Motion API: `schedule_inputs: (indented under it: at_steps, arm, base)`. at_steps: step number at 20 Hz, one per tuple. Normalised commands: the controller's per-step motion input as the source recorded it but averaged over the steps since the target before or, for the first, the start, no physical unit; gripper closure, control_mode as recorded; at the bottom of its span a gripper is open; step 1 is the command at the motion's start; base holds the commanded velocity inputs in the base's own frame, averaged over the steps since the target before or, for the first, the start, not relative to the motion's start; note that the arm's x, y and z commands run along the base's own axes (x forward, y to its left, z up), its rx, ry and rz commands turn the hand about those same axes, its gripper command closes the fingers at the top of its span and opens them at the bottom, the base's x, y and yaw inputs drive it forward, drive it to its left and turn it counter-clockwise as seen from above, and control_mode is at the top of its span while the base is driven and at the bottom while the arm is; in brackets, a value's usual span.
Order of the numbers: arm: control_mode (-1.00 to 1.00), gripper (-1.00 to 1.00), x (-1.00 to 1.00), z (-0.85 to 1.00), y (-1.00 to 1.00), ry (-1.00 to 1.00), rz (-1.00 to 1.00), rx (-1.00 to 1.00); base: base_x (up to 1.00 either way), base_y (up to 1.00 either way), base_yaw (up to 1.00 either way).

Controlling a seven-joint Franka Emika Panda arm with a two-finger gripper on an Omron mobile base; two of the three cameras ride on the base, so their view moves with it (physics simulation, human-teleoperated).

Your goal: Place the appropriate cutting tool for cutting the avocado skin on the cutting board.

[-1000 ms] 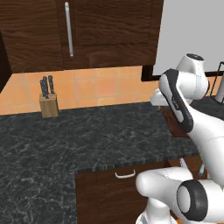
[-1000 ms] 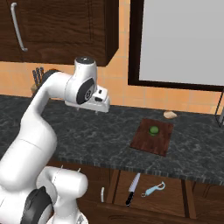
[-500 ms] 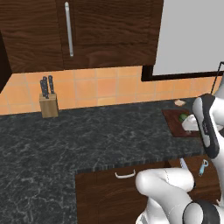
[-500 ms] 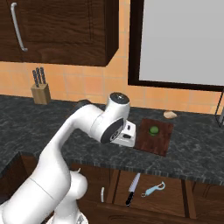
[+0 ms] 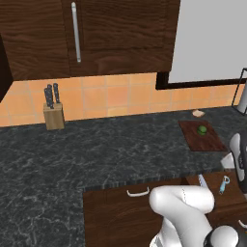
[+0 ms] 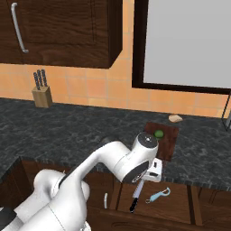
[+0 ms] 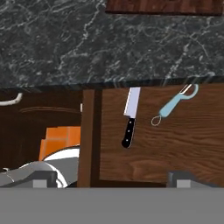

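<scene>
The dark reddish-brown cutting board (image 6: 169, 140) lies on the black counter with the small green avocado (image 6: 158, 133) on it; both show in the left base view as well, the board (image 5: 201, 137) under the avocado (image 5: 202, 129). In the open drawer below lie a black-handled knife (image 7: 130, 116) and a light-blue peeler (image 7: 175, 105). My gripper (image 6: 152, 177) hangs open over the drawer, above the knife (image 6: 136, 196) and holding nothing. In the hand view its fingertips (image 7: 41, 178) stand wide apart.
A tan knife block (image 5: 53, 113) with several knives stands by the tiled back wall at the far left. A small tan lump (image 6: 175, 118) lies behind the board. The drawer front carries a white handle (image 5: 138, 193). The counter's edge runs just above the drawer.
The arm has swung from high over the counter, past the cutting board, down in front of the counter edge over the open drawer. Knife and peeler have not moved.
</scene>
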Motion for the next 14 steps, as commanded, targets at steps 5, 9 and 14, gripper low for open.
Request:
schedule_inputs:
  at_steps: [5,9,14]
  arm:
    - [-1.0,-1.0,0.0,-0.67,-0.35,0.2,0.0,0.01]
    - [-1.0,-1.0,-0.02,-0.73,-0.22,0.12,0.0,0.0]
    - [-1.0,-1.0,0.0,-0.75,-0.03,0.03,0.03,0.0]
  base:
    - [0.0,0.0,0.0]
    - [0.0,0.0,0.0]
    - [0.0,0.0,0.0]
